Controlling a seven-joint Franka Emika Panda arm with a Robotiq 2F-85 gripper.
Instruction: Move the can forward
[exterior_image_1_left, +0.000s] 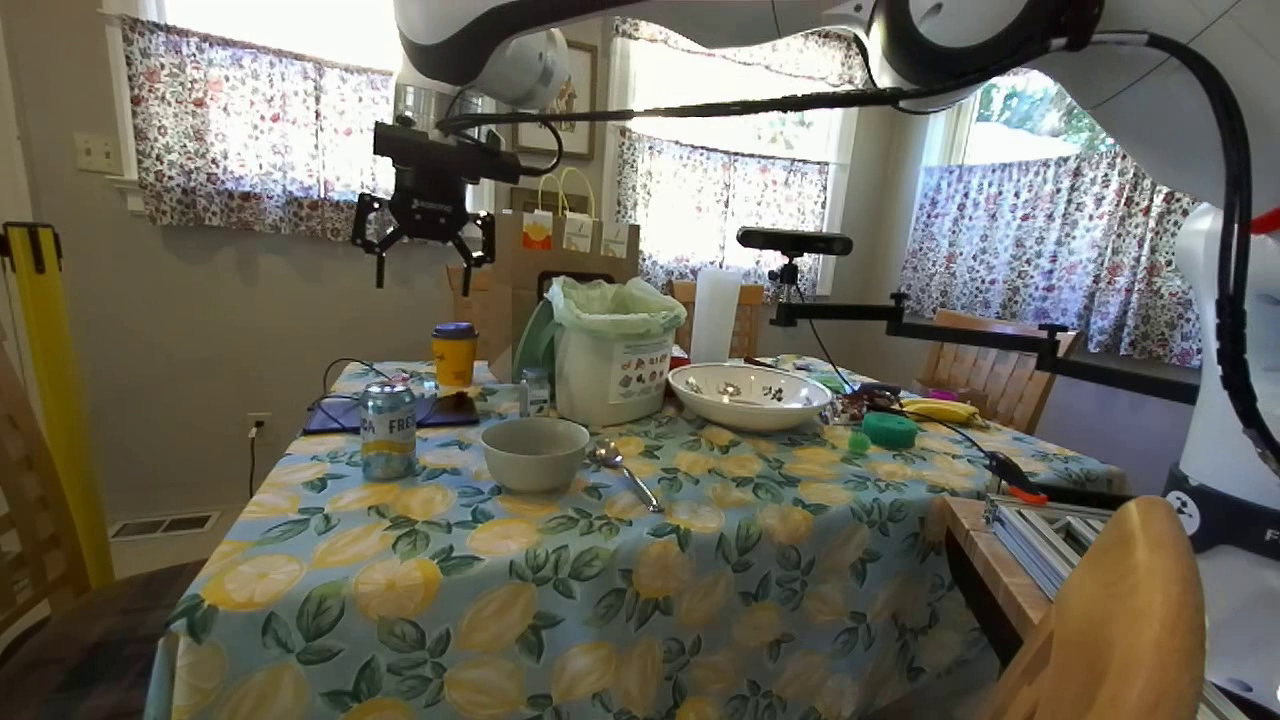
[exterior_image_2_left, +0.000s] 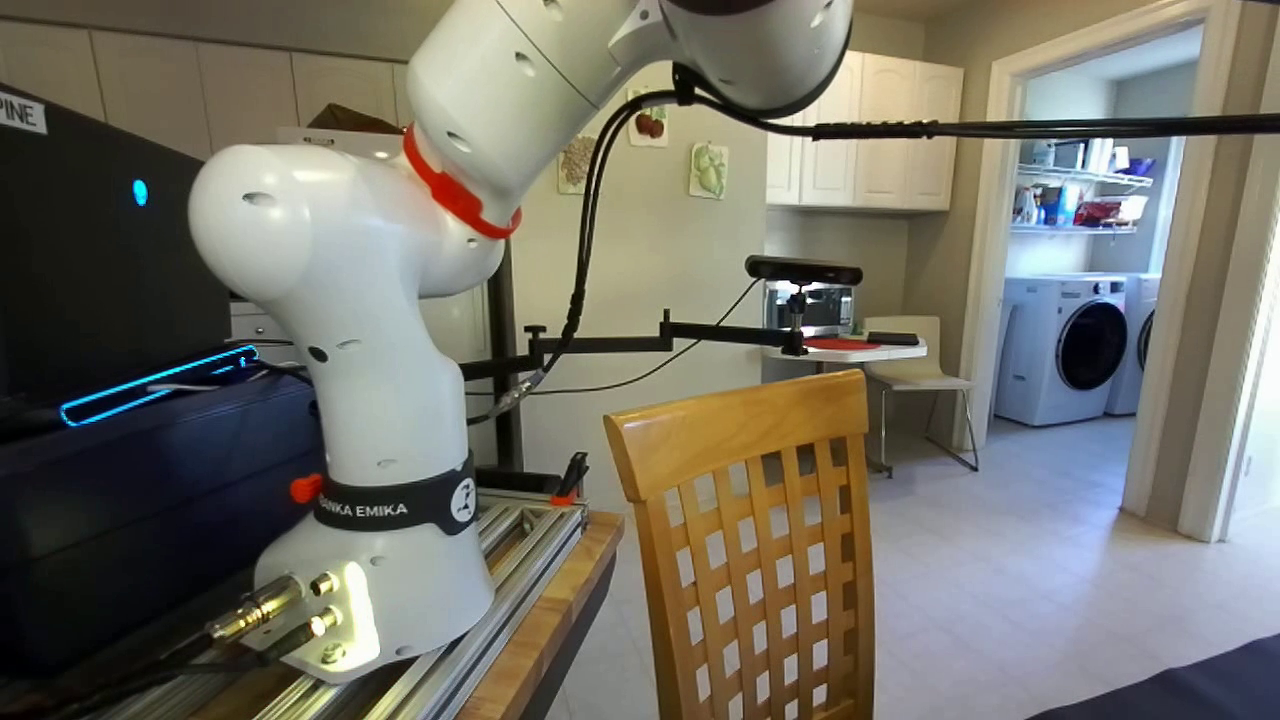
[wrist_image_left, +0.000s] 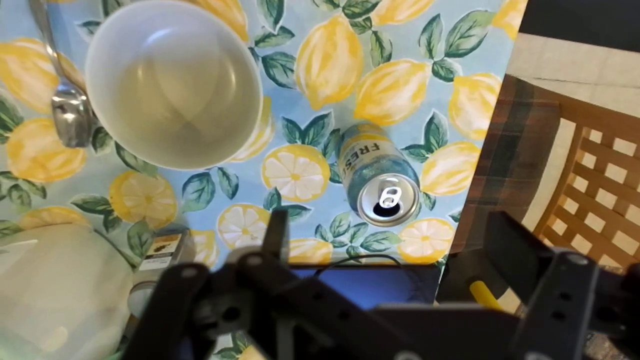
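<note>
Can (exterior_image_1_left: 388, 435): nine o'clock from bowl (exterior_image_1_left: 535, 465) in an exterior view
Gripper (exterior_image_1_left: 424, 282): spread wide, empty
Forward move: undone, grasp too, we judge

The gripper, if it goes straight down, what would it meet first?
The gripper would probably meet the can first; it appears between the open fingers in the wrist view, though depth is unclear.

I count one can (exterior_image_1_left: 388, 432), two bowls (exterior_image_1_left: 535, 468), one yellow cup (exterior_image_1_left: 455, 360) and one bin (exterior_image_1_left: 600, 375); in an exterior view there are three windows (exterior_image_1_left: 1022, 116); in an exterior view there are also two laundry machines (exterior_image_2_left: 1055, 350), three small pictures (exterior_image_2_left: 709, 171) and one white chair (exterior_image_2_left: 920, 386); of the bananas (exterior_image_1_left: 940, 411), I cannot tell the exact number.
</note>
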